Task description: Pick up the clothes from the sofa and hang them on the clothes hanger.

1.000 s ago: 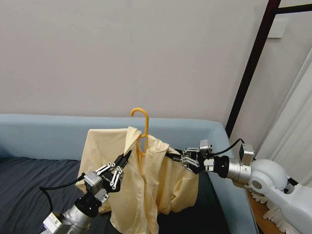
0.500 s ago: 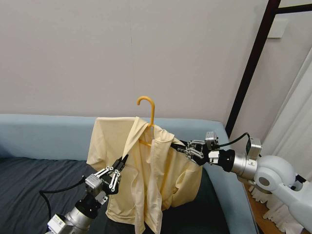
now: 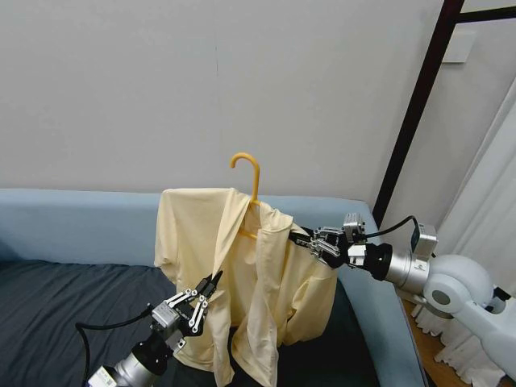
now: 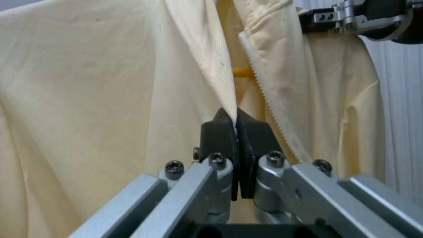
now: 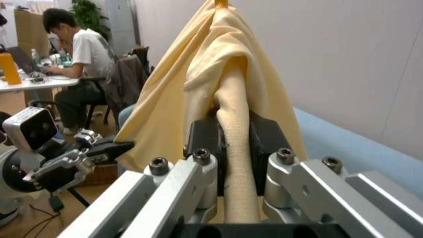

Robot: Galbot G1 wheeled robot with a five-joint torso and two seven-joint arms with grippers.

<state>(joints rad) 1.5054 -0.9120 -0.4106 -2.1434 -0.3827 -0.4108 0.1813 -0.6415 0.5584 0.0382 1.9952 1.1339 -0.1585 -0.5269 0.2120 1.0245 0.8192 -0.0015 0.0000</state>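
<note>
A pale yellow shirt (image 3: 201, 242) hangs on an orange hanger (image 3: 246, 165) in the air in front of the sofa. My right gripper (image 3: 309, 240) is shut on the shirt's right shoulder, where the hanger's arm lies under the cloth; a roll of fabric (image 5: 218, 49) sits between its pads (image 5: 235, 124). My left gripper (image 3: 211, 282) is lower, at the shirt's open front. In the left wrist view it (image 4: 236, 116) is shut on the front edge of the shirt (image 4: 99, 74), and a bit of the hanger (image 4: 242, 72) shows behind the cloth.
The light blue sofa back (image 3: 72, 222) and dark seat cushion (image 3: 48, 306) lie below and behind the shirt. A dark rack post (image 3: 415, 113) rises at the right, beside a white curtain (image 3: 484, 218). A plain wall is behind.
The right gripper has lifted the shirt and hanger higher and a little to the right. The left gripper has sunk lower along the shirt's front.
</note>
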